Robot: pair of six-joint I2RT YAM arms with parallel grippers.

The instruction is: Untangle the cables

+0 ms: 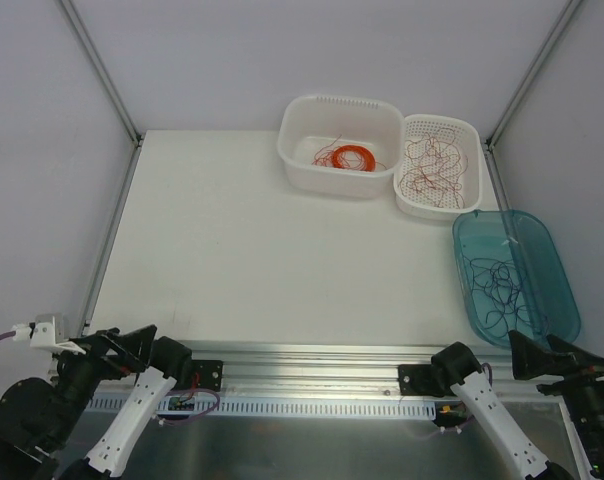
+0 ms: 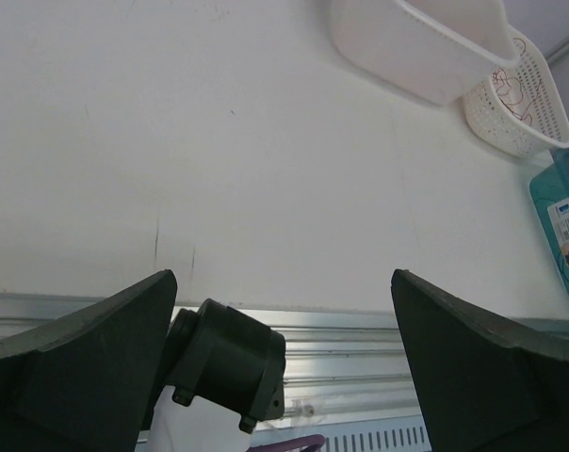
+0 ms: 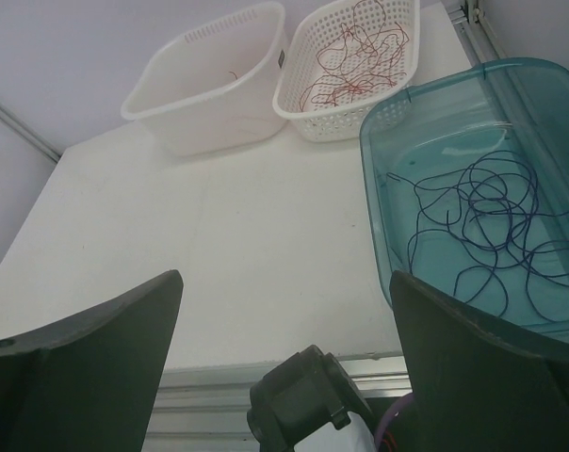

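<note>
The cables lie in three containers at the back and front right. Red curly strands [image 1: 434, 165] [image 3: 355, 52] fill a white perforated basket [image 1: 470, 128]. Dark blue loops [image 1: 500, 285] [image 3: 482, 207] rest in a teal tray [image 1: 562, 290]. A few thin red strands [image 1: 324, 156] lie beside a wound orange ring coil [image 1: 353, 158] in a white tub [image 1: 302, 160]. My left gripper [image 1: 122, 345] [image 2: 283, 275] hovers open over the near left rail, nothing between its fingers. My right gripper [image 1: 549, 352] [image 3: 285, 274] stands open at the near right, just short of the teal tray.
A metal rail [image 1: 312, 360] runs along the table's near edge under both arms. Frame posts [image 1: 107, 240] border the white table [image 1: 232, 250] at left and right. The tub and basket touch side by side at the back.
</note>
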